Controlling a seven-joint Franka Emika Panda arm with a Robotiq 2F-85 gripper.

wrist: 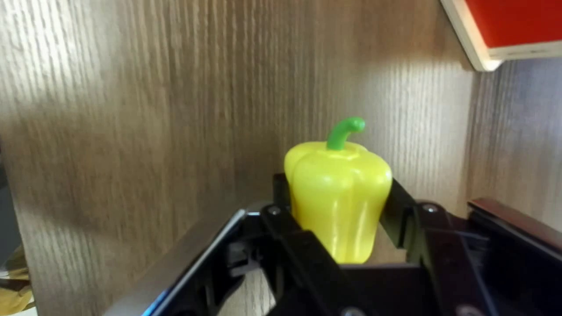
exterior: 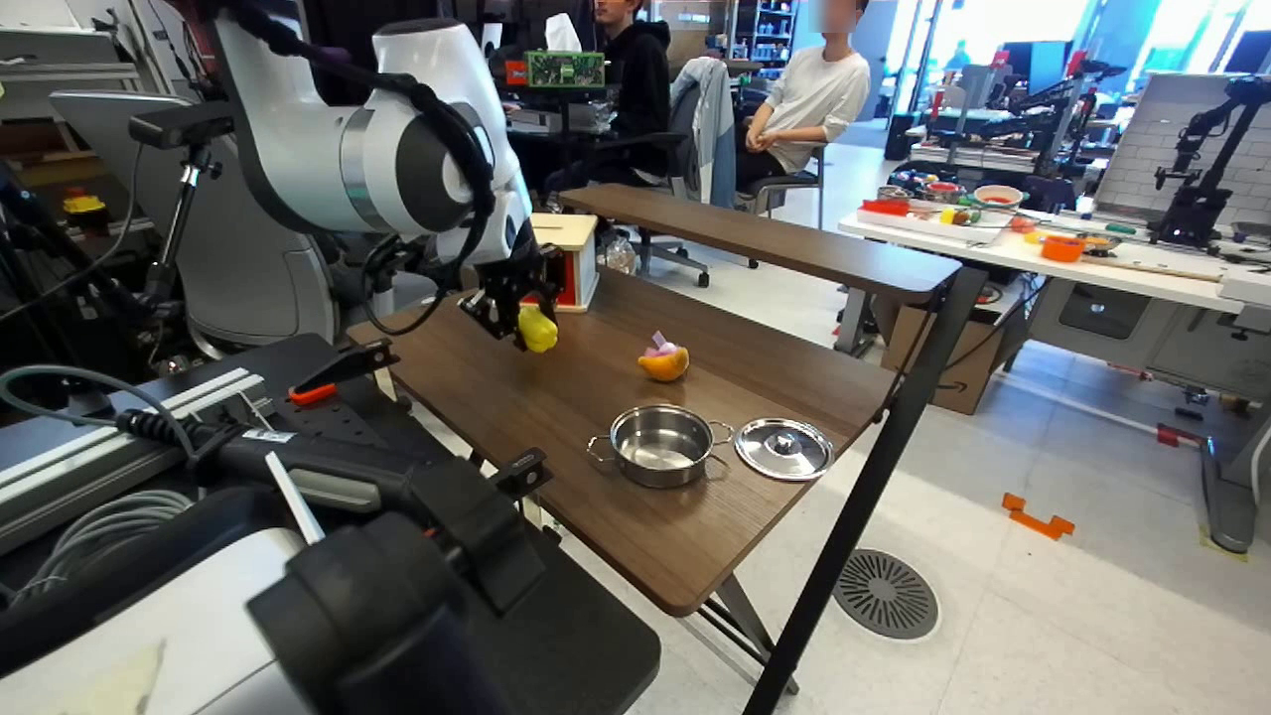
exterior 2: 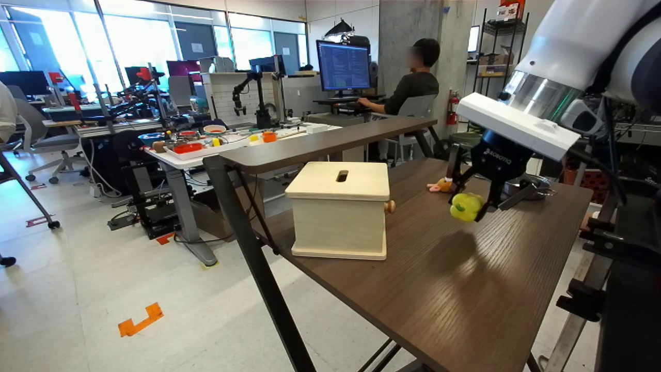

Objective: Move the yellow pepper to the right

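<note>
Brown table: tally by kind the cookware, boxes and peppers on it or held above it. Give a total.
Cookware: 2 (pot, lid)
Boxes: 1 (wooden box)
Peppers: 1 (yellow pepper, in the hand)
Total: 4

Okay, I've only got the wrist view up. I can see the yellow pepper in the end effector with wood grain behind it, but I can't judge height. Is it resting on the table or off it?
Observer: Off it. In an exterior view the yellow pepper is up clear of the table, held in the end effector.
Operator: Good. Any cookware on the table outside my picture?
Observer: Yes, in an exterior view a metal pot stands uncovered, with a lid lying beside it.
Operator: And the box with the red panel at my top right, what's its top like?
Observer: Pale wood with an elongated slot in it, seen in an exterior view.
</note>
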